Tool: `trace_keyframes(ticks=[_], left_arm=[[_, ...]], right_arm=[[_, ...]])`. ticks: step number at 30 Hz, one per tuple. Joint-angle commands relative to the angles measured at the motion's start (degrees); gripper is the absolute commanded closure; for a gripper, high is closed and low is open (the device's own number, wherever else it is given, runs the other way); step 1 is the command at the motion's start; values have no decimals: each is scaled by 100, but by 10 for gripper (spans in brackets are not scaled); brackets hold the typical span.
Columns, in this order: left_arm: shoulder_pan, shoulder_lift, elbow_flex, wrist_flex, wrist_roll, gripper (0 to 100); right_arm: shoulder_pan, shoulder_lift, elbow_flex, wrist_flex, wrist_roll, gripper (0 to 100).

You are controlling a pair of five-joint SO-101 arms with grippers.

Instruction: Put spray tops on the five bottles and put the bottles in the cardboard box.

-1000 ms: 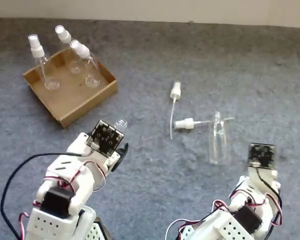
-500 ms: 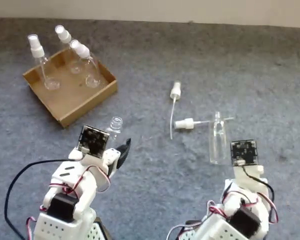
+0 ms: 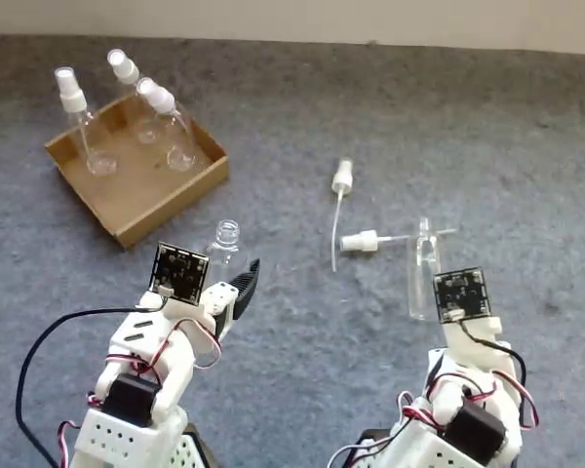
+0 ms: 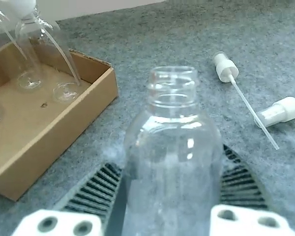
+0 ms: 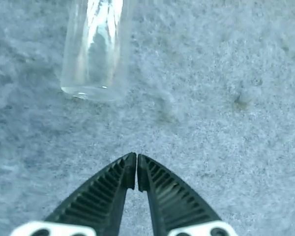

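Note:
My left gripper (image 4: pixel 172 194) is shut on a clear uncapped bottle (image 4: pixel 173 147), held upright with its open neck up; from above that bottle (image 3: pixel 224 242) stands just right of the cardboard box (image 3: pixel 203 185). Three bottles with white spray tops (image 3: pixel 156 96) stand in the box. Two loose spray tops lie on the carpet, one (image 3: pixel 342 176) farther away and one (image 3: pixel 361 241) on its side. A second bare bottle (image 3: pixel 423 265) lies flat near them. My right gripper (image 5: pixel 136 164) is shut and empty, a short way from that bottle's base (image 5: pixel 91 59).
Grey carpet covers the whole work area. The box's near wall (image 4: pixel 54 135) is to one side of the held bottle. The spray tops' long dip tubes (image 4: pixel 253 114) stretch across the carpet between the two arms. A pale wall strip runs along the far edge.
The left arm has carried the held bottle a little away from its base. The right arm has swung left and forward, bringing its wrist beside the near end of the lying bottle.

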Motion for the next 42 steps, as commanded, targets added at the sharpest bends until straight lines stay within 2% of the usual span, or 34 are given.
trace_keyframes(ticks=[1,4,10,19,26,30,36,42], left_arm=[[22,-101,110,-123,79,888],[22,-101,119,-123,88,888],[31,-101,119,-123,88,888],[31,-101,119,-123,88,888],[31,-101,119,-123,88,888],[31,-101,119,-123,88,888],[31,-101,119,-114,88,888],[31,-101,119,-114,88,888]], right_arm=[[-242,-4,-365,13,62,991],[-312,4,-655,13,53,991],[-391,163,-1508,22,-589,991],[-1332,2448,-2132,22,-668,991],[-2062,3626,-3002,-259,-1714,991],[-2413,4075,-3424,-567,-1925,991],[-2536,5147,-4031,-585,-1978,991],[-2642,6352,-5209,-541,-2769,991]])
